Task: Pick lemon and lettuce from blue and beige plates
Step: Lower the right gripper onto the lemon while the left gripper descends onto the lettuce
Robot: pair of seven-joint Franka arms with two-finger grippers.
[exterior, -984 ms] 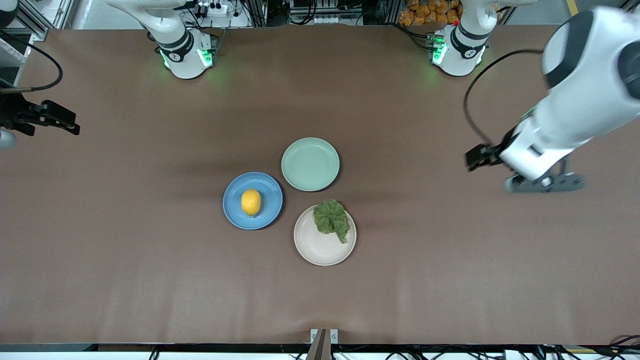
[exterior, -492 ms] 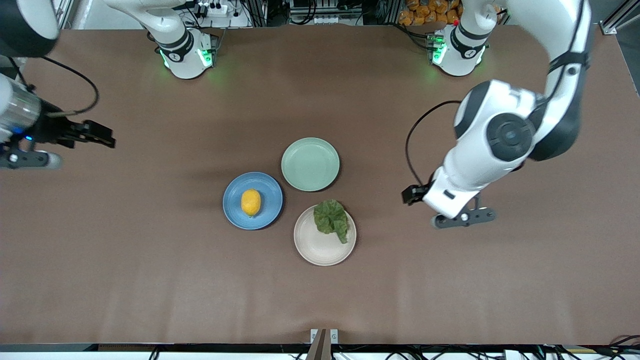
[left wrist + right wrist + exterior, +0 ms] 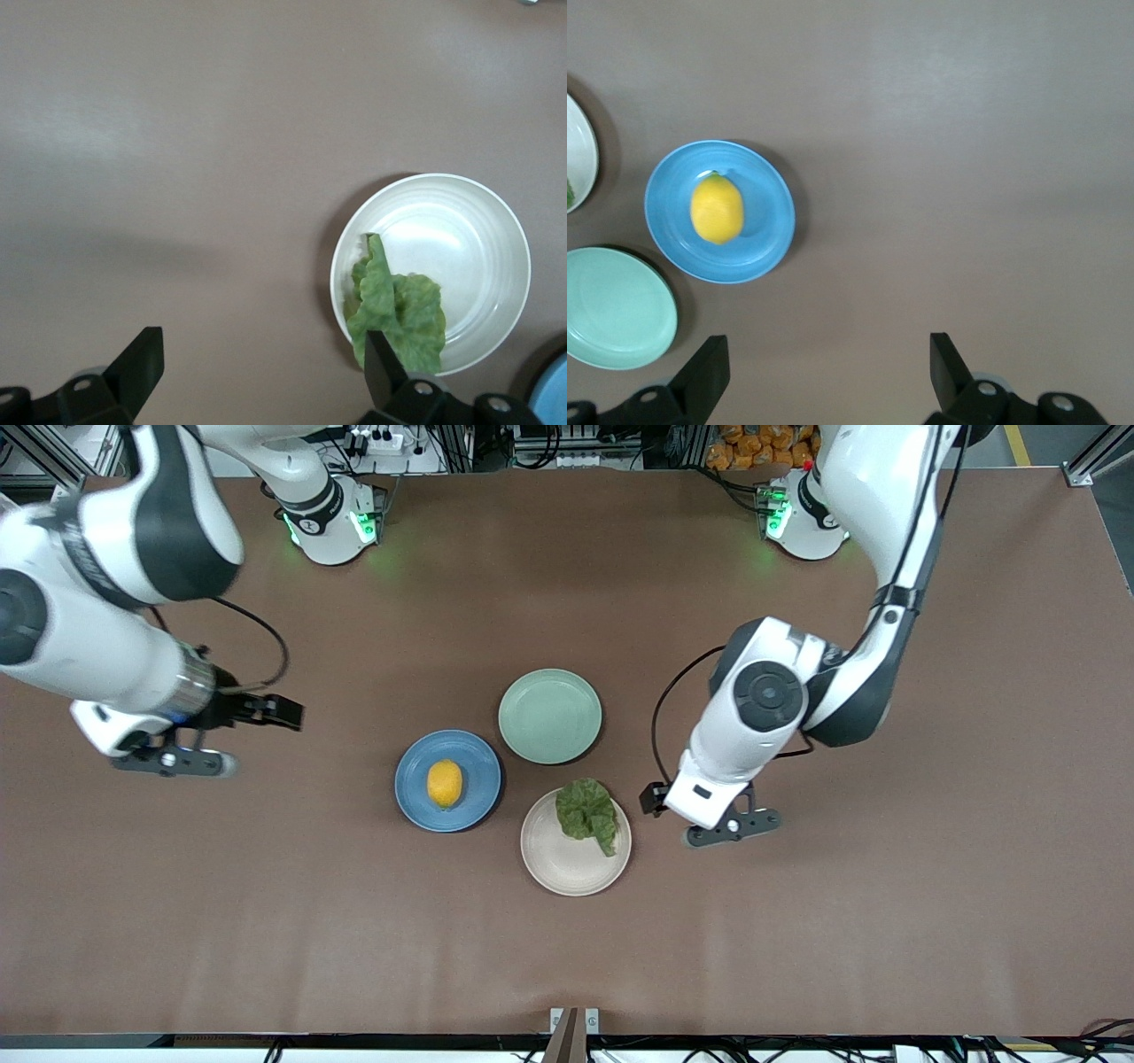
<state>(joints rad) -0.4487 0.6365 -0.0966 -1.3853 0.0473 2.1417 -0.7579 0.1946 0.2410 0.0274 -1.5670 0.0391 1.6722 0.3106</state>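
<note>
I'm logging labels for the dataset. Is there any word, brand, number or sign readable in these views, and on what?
None can be read.
The blue plate, beige plate, mint-green plate, lemon and lettuce are unmarked.
Small dark marks on the arm bases are too small to read.

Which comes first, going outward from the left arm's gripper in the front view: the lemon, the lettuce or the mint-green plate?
Measured from the left gripper, which hangs over bare table beside the beige plate with its fingers open:
1. The lettuce, on the beige plate's edge closest to that gripper.
2. The mint-green plate, farther from the front camera than the lettuce.
3. The lemon, on the blue plate, toward the right arm's end.
</note>
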